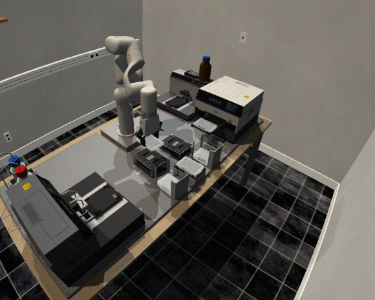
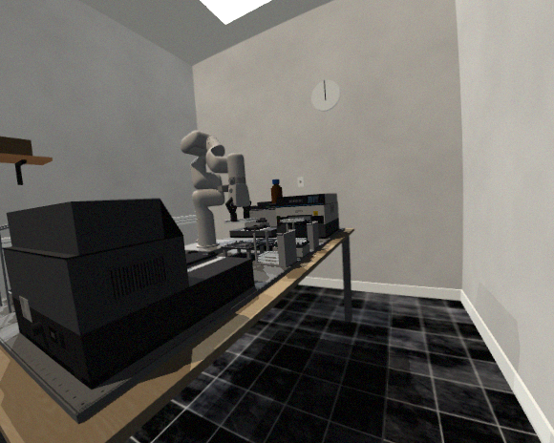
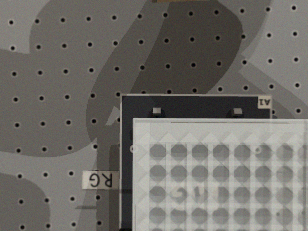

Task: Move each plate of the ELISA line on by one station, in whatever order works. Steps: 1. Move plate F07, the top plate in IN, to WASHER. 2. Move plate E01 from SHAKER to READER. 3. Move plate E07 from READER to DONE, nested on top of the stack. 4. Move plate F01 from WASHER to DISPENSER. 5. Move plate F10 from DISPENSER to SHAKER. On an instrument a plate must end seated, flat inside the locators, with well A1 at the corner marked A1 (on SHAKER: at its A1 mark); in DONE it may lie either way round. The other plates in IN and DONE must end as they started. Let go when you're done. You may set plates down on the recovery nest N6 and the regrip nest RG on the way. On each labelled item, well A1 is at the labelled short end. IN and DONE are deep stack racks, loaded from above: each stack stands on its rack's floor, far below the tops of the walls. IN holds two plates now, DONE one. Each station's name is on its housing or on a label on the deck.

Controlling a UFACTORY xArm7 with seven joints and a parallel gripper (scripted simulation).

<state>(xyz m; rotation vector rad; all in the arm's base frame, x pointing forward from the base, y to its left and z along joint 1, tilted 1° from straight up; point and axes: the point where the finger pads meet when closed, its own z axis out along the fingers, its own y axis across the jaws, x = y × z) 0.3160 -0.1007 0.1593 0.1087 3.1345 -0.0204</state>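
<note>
My gripper (image 1: 148, 137) hangs straight down beside the arm's base and is shut on a clear well plate (image 1: 153, 141). In the wrist view the plate (image 3: 220, 174) fills the lower right, just over the dark RG nest (image 3: 145, 106), whose A1 mark (image 3: 264, 102) is at the upper right corner and whose RG label (image 3: 100, 179) is on the deck. I cannot read the plate's name and the fingers are hidden. Another clear plate (image 1: 205, 125) lies on the white instrument's tray. The gripper also shows in the exterior view (image 2: 233, 210).
Two black nest blocks (image 1: 176, 144) (image 1: 150, 158) stand right of the gripper. Two walled racks (image 1: 210, 154) (image 1: 176, 185) each show a plate, with a plate on a stand (image 1: 190, 165) between them. A large dark instrument (image 1: 72, 213) fills the front left. A brown bottle (image 1: 205, 68) stands at the back.
</note>
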